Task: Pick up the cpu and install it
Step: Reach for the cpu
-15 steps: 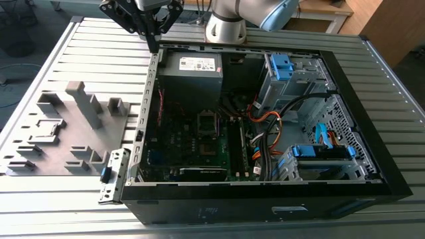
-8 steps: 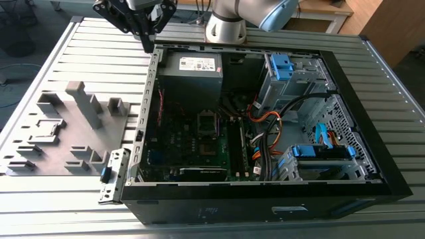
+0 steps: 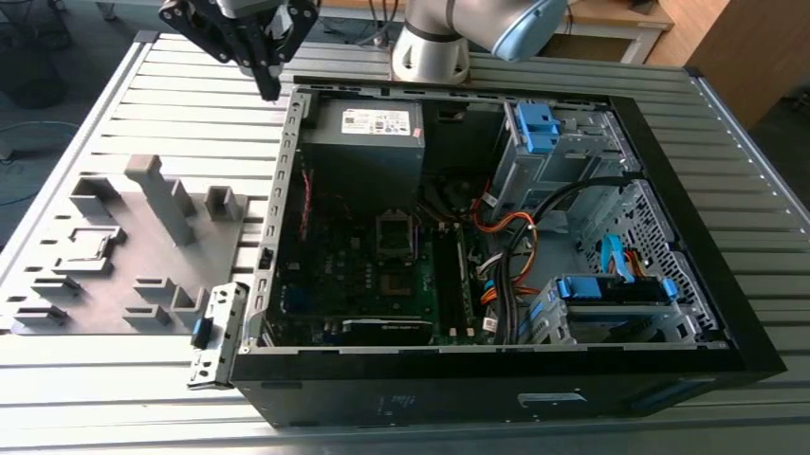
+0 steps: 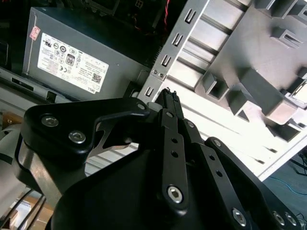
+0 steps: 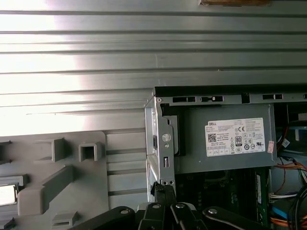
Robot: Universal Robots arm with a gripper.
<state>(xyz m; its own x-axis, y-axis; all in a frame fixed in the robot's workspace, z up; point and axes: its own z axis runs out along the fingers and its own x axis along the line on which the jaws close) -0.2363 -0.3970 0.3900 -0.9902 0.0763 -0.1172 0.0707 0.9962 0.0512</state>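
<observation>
The cpu (image 3: 95, 245) is a small flat square chip lying in a recess of the grey fixture tray (image 3: 76, 294), at the exterior view's left of the case. Its bright metal top (image 5: 6, 195) shows at the edge of the first wrist view. My gripper (image 3: 268, 90) hangs above the table by the far left corner of the open computer case (image 3: 506, 379), well away from the cpu. Its black fingers (image 4: 168, 98) meet at the tips with nothing between them, so it is shut and empty. The black socket frame (image 3: 395, 232) sits mid-motherboard inside the case.
A grey power supply with a white label (image 3: 370, 133) fills the case's far corner just under the gripper. Drive bays with blue tabs (image 3: 538, 128) and cable bundles (image 3: 506, 237) crowd the right side. Upright grey blocks (image 3: 162, 194) stand on the tray. The table is ribbed metal (image 3: 165, 104).
</observation>
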